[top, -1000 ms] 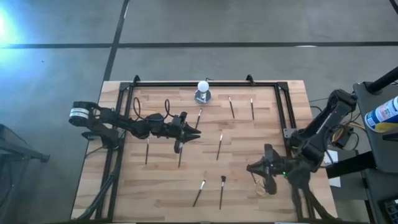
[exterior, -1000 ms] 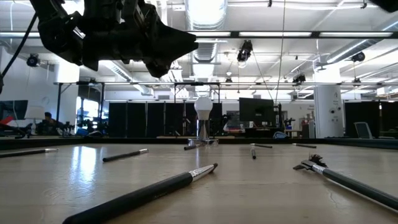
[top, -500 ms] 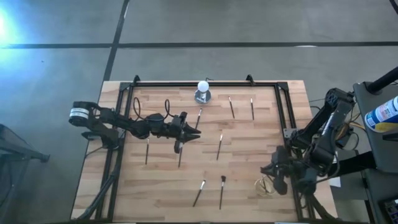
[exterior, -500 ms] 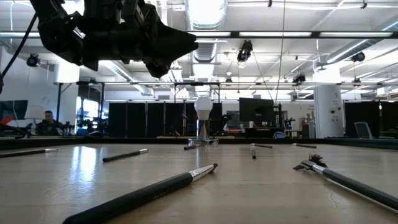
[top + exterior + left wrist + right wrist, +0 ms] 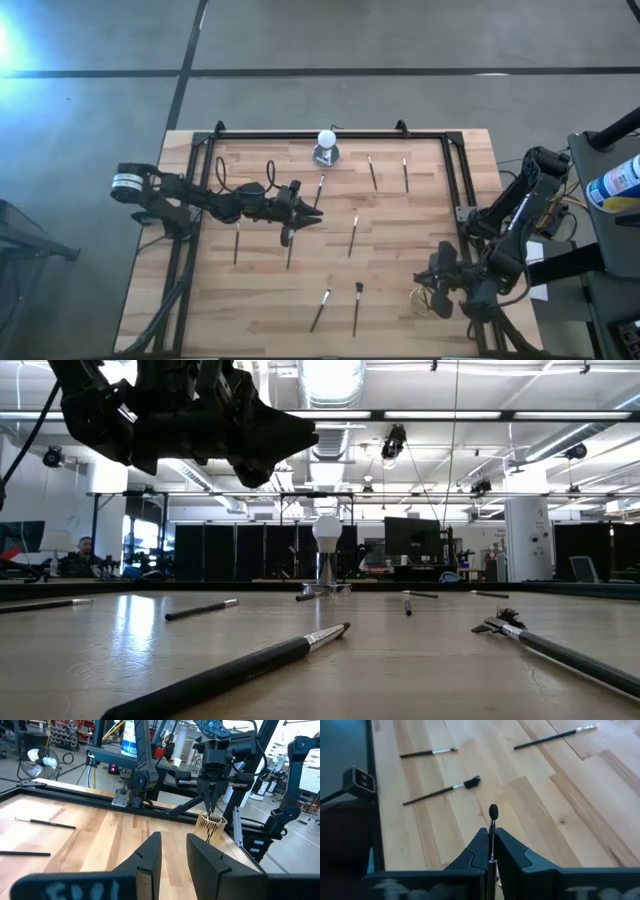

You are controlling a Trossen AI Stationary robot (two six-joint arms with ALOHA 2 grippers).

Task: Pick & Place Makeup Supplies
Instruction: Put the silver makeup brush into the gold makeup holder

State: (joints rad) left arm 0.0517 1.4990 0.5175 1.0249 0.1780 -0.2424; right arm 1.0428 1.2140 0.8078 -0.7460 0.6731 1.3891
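My left gripper [image 5: 312, 213] hangs above the middle of the table [image 5: 260, 300], a little left of centre, its fingers [image 5: 150, 855] a narrow gap apart with nothing between them. Just under and beside it lie two brushes: one [image 5: 237, 243] below my forearm, one [image 5: 290, 250] beneath the gripper tip. Along the far edge stands the white ball [image 5: 326, 139] on its grey base, with a brush [image 5: 320, 187] angled just in front of it. Right of that, two more brushes [image 5: 371, 171] lie near the far rail, the second [image 5: 405, 173] almost parallel to the first. Another brush [image 5: 353, 235] lies mid-table, and two sit toward the near edge, one slanted [image 5: 321, 309] and one [image 5: 357, 307] nearly straight beside it. At the near right corner my right gripper [image 5: 437, 274] hovers over a pale wire holder [image 5: 210, 826], fingers [image 5: 476, 851] pinched on a thin brush [image 5: 493, 820] whose dark bristle tip sticks out past them. From the left wrist view that gripper points down at a slant into the holder's mouth
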